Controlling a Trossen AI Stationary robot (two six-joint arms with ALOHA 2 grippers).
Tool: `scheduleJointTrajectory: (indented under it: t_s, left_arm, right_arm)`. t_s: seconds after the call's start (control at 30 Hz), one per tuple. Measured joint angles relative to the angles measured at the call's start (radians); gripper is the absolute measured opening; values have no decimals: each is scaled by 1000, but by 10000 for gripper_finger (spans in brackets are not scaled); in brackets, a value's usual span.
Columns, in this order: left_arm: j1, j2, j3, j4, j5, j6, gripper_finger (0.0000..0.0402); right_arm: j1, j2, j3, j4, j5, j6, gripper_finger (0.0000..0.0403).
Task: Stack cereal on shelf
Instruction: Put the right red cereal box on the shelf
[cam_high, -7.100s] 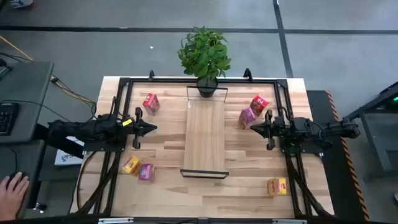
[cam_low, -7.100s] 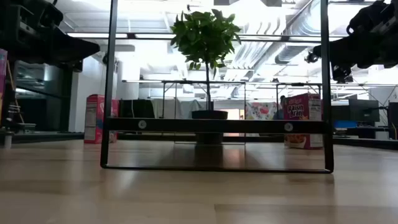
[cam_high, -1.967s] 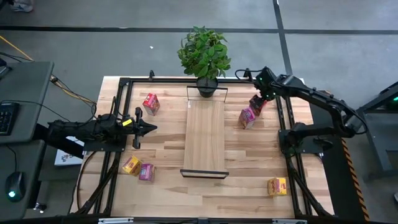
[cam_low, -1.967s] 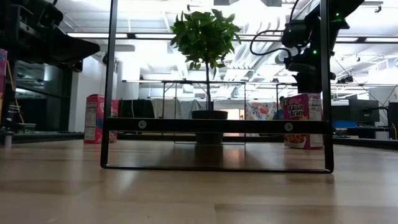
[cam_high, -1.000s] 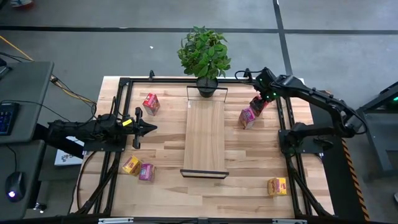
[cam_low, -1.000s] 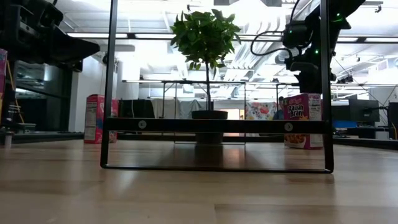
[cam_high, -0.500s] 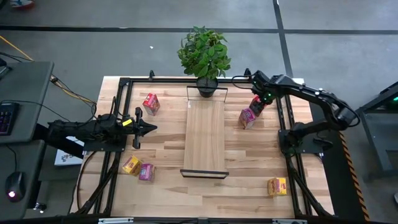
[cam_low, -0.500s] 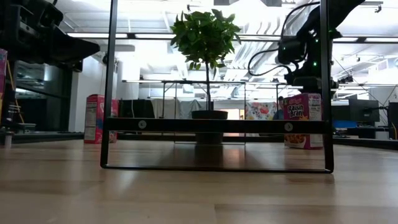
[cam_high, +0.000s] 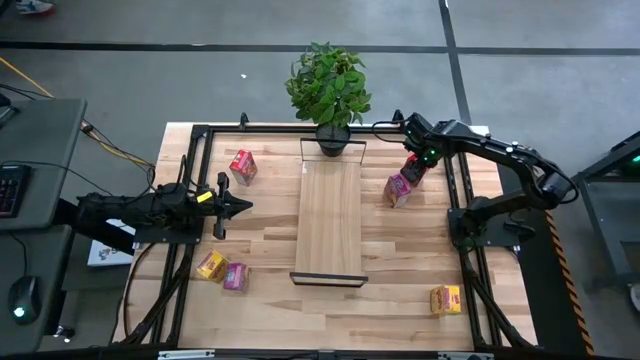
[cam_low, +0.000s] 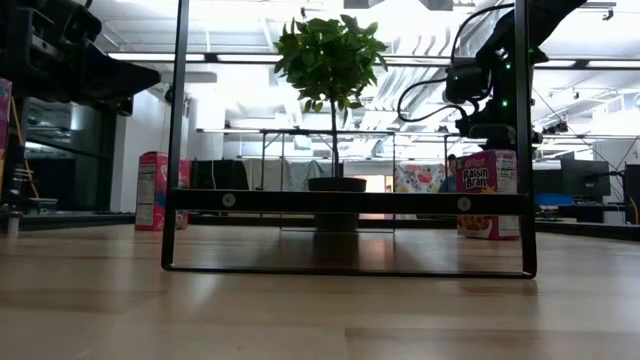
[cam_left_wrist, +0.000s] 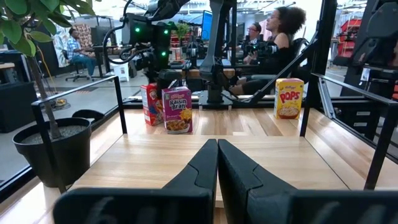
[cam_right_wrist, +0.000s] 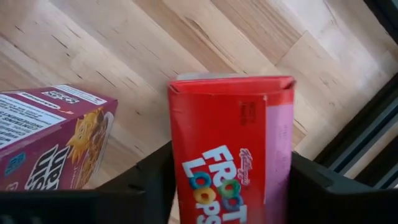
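Gleaming light-wood tabletop (cam_high: 400, 255), bright workshop beyond

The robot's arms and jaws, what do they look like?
Both arms are dark, jointed, near-black. The left gripper ends in two smooth, matte black tapered jaws. The right gripper has the same black build, with a loose black cable looping beside its wrist and small green lights glowing on the housing.
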Motion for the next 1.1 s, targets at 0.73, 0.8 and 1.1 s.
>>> scheduleJointTrajectory:
  t_s: [0.73,0.8,1.1]
  left_arm:
    - [0,0,0,0,0,0,3]
    - [0,0,0,0,0,0,3]
    - [0,0,0,0,0,0,3]
  right_arm:
    - [208,-51,583,-241,0,141,125]
    - [287,-50,587,-246,-2,207,125]
    - [605,71,556,-174,137,507,126]
